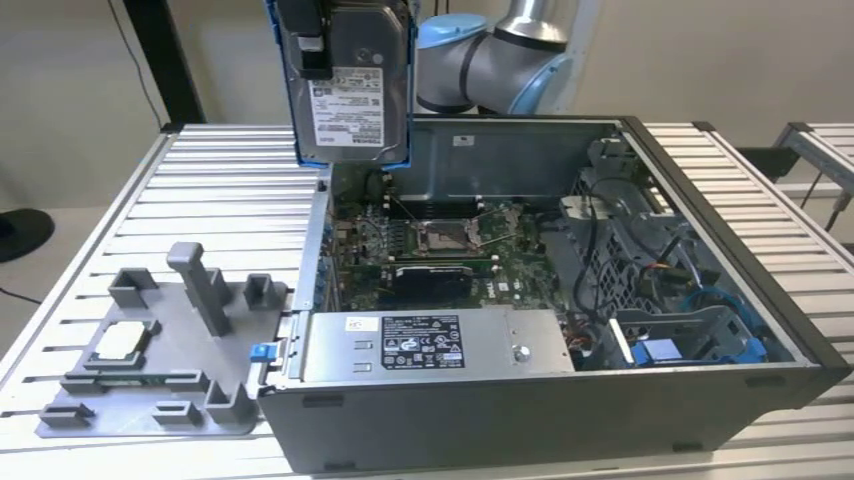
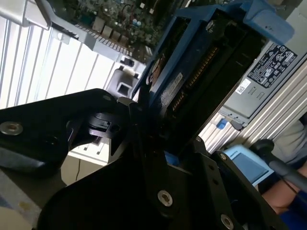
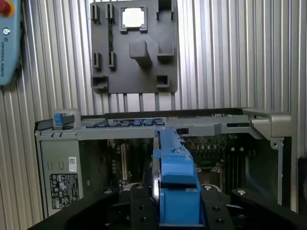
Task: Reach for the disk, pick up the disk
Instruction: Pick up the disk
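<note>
Exterior view: disk [image 1: 354,95] hangs upright, well above the open computer case [image 1: 534,420], with fingers [image 1: 310,45] pinching its blue bracket edge. Risk: plastic bracket flexes or slips in the pinch, and the disk drops onto the motherboard [image 1: 514,235].

One disk [image 1: 350,85] is hanging in the air, and one tool [image 3: 177,211] is clamping it. One slatted counter [image 1: 227,200] is carrying one open computer case [image 1: 534,420], and inside the case one grey power supply box [image 1: 427,345] is lying along the near wall. At the exterior view's left, one grey fixture plate [image 1: 174,395] is holding one small square chip [image 1: 118,340]. One arm [image 1: 494,55] is standing at the far side.
</note>
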`<state>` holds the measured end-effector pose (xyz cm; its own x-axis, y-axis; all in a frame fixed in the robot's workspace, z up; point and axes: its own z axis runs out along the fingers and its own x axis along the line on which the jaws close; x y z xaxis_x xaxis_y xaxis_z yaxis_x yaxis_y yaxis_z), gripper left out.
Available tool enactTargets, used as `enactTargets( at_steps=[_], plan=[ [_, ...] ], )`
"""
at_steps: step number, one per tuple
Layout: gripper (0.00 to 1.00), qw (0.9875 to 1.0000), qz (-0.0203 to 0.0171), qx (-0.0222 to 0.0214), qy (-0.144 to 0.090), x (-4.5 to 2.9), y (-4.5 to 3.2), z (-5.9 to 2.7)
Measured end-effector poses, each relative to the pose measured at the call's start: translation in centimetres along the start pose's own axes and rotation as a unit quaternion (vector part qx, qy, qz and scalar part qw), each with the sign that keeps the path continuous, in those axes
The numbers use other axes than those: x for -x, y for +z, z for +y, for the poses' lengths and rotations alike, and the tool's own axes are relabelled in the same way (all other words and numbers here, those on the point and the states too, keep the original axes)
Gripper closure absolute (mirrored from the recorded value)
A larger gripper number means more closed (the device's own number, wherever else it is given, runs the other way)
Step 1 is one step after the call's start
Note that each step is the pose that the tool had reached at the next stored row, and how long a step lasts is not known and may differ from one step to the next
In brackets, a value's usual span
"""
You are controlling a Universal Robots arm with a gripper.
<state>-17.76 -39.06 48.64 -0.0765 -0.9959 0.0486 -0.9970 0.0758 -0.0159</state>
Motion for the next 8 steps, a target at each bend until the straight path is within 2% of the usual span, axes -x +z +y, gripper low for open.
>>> enactTargets(
  at_steps=[4, 8],
  plan=[
    [1.0, 1.0, 0.0016, -0.0001, 0.0, 0.11, 0.02, -1.49],
    [1.0, 1.0, 0.0016, -0.0001, 0.0, 0.23, 0.03, -2.99]
  ],
)
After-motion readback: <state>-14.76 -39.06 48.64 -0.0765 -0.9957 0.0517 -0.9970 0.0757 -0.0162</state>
